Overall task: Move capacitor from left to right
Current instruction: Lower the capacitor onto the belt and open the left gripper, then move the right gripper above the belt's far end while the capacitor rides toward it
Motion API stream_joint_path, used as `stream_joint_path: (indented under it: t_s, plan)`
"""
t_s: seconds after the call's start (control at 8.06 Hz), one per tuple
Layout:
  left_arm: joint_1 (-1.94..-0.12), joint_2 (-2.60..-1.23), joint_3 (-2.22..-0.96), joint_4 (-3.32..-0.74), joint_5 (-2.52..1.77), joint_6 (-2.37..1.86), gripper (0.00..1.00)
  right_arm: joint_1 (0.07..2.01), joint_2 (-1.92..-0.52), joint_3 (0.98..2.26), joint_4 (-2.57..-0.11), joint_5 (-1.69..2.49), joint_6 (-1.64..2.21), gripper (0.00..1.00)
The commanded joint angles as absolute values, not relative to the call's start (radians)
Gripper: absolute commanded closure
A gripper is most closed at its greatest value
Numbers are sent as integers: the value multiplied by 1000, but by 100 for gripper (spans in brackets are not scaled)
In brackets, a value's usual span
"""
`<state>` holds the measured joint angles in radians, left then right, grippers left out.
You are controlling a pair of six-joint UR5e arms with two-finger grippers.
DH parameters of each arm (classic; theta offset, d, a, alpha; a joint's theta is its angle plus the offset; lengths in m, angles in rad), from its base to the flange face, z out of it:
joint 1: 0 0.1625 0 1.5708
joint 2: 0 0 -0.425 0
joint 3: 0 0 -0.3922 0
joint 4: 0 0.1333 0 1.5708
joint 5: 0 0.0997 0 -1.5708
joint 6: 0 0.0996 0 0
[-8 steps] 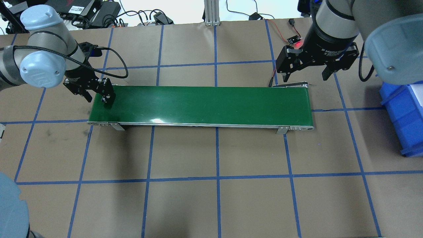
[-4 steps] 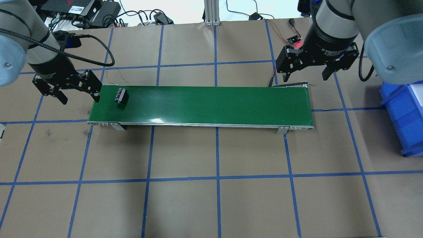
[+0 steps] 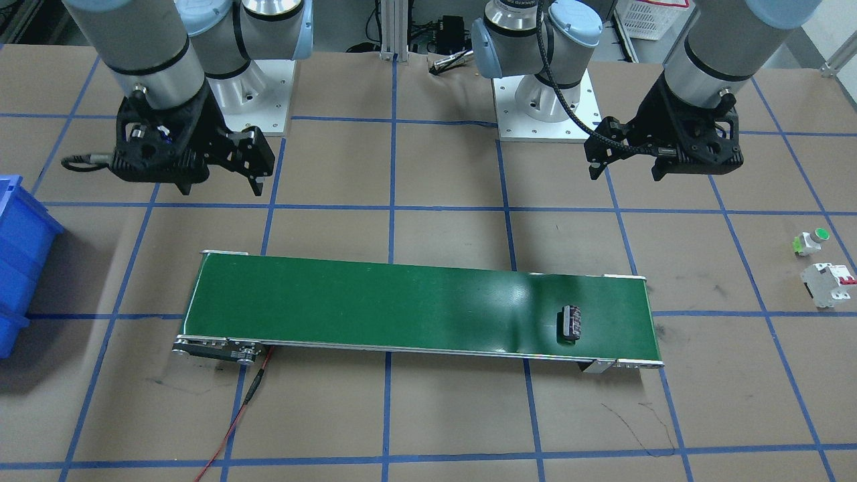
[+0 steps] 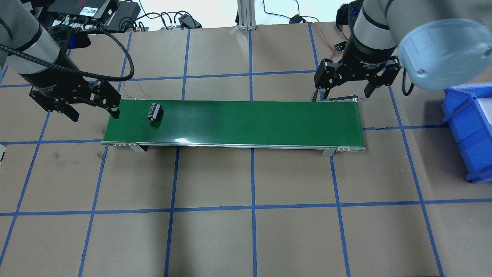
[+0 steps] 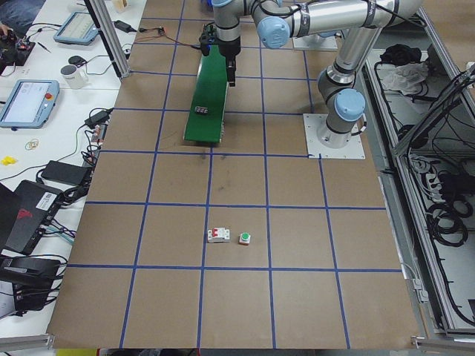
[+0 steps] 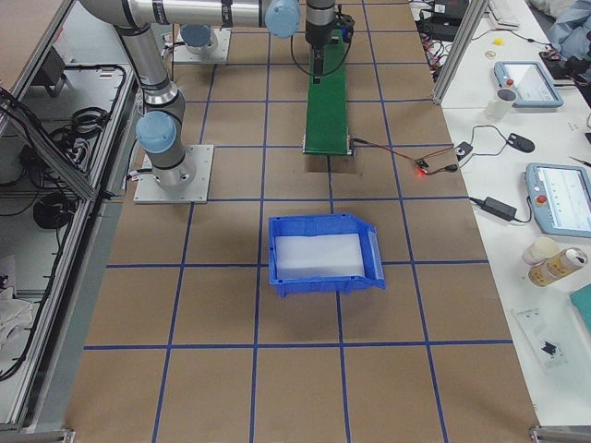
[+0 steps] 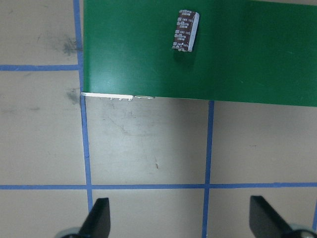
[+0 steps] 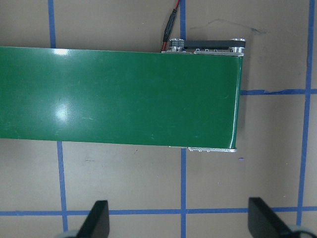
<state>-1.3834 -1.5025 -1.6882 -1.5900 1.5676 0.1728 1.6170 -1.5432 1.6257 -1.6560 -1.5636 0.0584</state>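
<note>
The capacitor (image 4: 154, 112), a stubby dark cylinder with pale stripes, lies on its side near the left end of the green conveyor belt (image 4: 250, 121). It also shows in the front view (image 3: 572, 321) and the left wrist view (image 7: 185, 30). My left gripper (image 4: 95, 111) is open and empty, above the table just off the belt's left end, apart from the capacitor. My right gripper (image 4: 343, 92) is open and empty above the table just off the belt's near edge, by its right end. The right wrist view shows the belt's right end (image 8: 124, 94) bare.
A blue bin (image 4: 469, 130) stands on the table right of the belt. A white breaker (image 3: 829, 274) and a green-capped button (image 3: 810, 241) lie far out on my left. A sensor board with a red light (image 4: 340, 47) and its wires sit behind the belt's right end.
My left gripper has let go of the capacitor and drawn back left off the belt. The capacitor has travelled a little to the right on the belt. My right gripper has come down slightly.
</note>
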Motion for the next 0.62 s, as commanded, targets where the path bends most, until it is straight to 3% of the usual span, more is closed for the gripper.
stream_joint_path:
  t_s: [0.0,0.5]
  plan:
    - [-1419,-1483,-1689,-1598,1566,172,0,1617,-1372,1629,-1783,-1568,43,0]
    - [-1417,-1509,-1687,-1605,1569,175,0,1612,-1253,1736,-2028,-1548,37,0]
